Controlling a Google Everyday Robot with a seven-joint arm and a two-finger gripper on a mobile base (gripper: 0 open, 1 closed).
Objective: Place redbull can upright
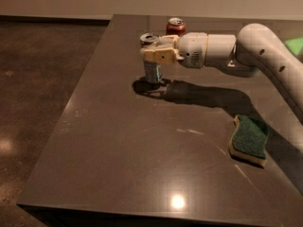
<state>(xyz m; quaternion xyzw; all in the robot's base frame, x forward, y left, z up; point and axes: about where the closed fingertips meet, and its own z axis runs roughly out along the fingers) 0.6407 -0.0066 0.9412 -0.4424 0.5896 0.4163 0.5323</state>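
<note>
The redbull can [152,70], slim and silver-and-blue with a silver top, stands upright at the far middle of the dark table [142,145]. Its base is at or just above the surface, on its own shadow. My gripper [157,56] reaches in from the right and is opening around the can's upper half, and its cream-coloured fingers [163,56] cover the can's middle. The white arm [246,51] stretches back to the right edge of the view.
A red Coca-Cola can [175,26] stands upright behind the gripper near the table's far edge. A green-and-yellow sponge [249,139] lies at the right. The table's left edge drops to a brown floor [42,79].
</note>
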